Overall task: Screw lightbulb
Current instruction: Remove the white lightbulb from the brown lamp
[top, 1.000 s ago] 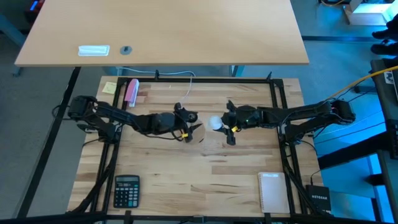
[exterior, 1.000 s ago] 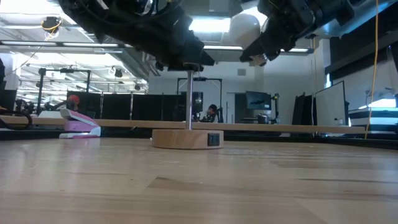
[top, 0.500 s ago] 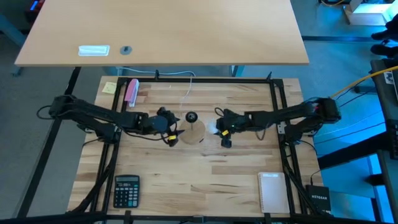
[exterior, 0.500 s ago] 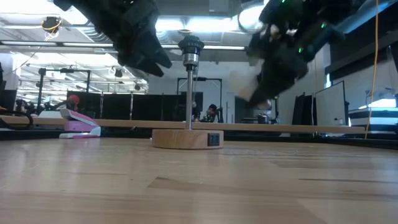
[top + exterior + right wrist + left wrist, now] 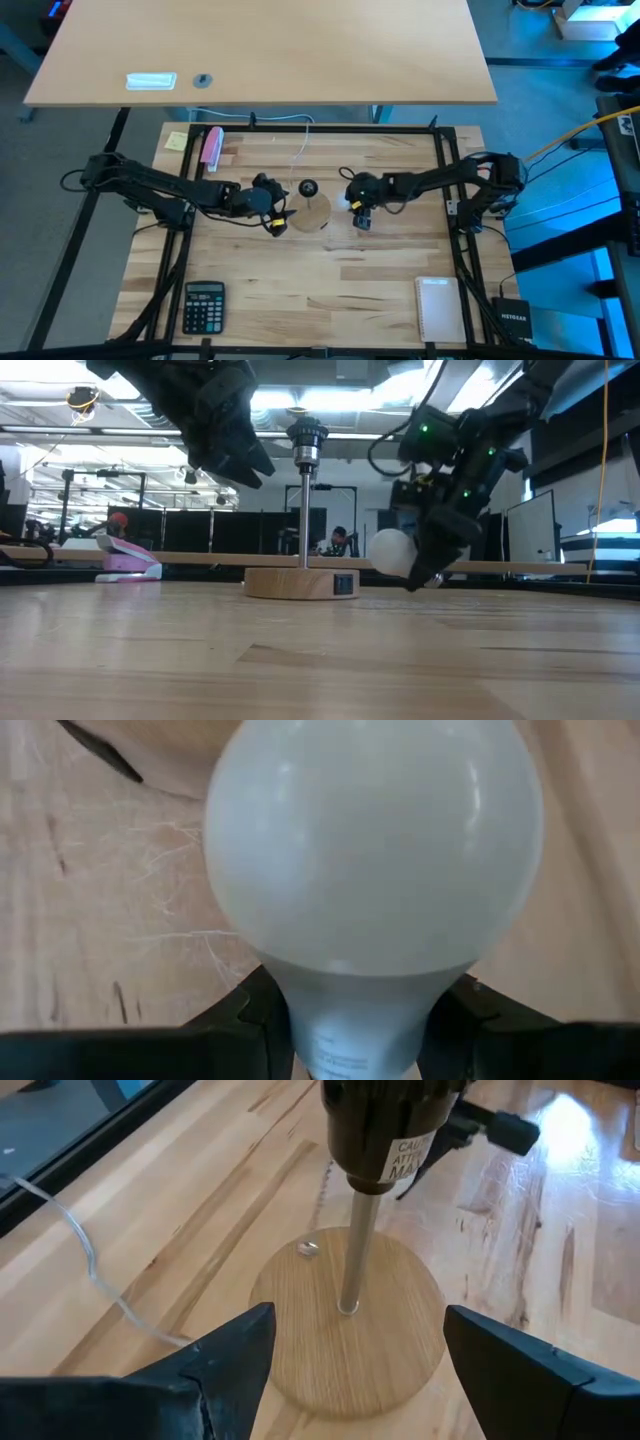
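The lightbulb is a small white frosted bulb: a round, smooth globe that narrows to a pale neck with faint printing on it. It is held off the table, low over the wooden top, its neck pinched from both sides while the globe sticks out free. In the low view the lightbulb hangs just above the tabletop. Seen from above, the lightbulb sits near the table's middle, slightly toward 3 o'clock.

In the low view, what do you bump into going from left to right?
Pink thing → left pincer → socket post → lightbulb held in the right pincer.
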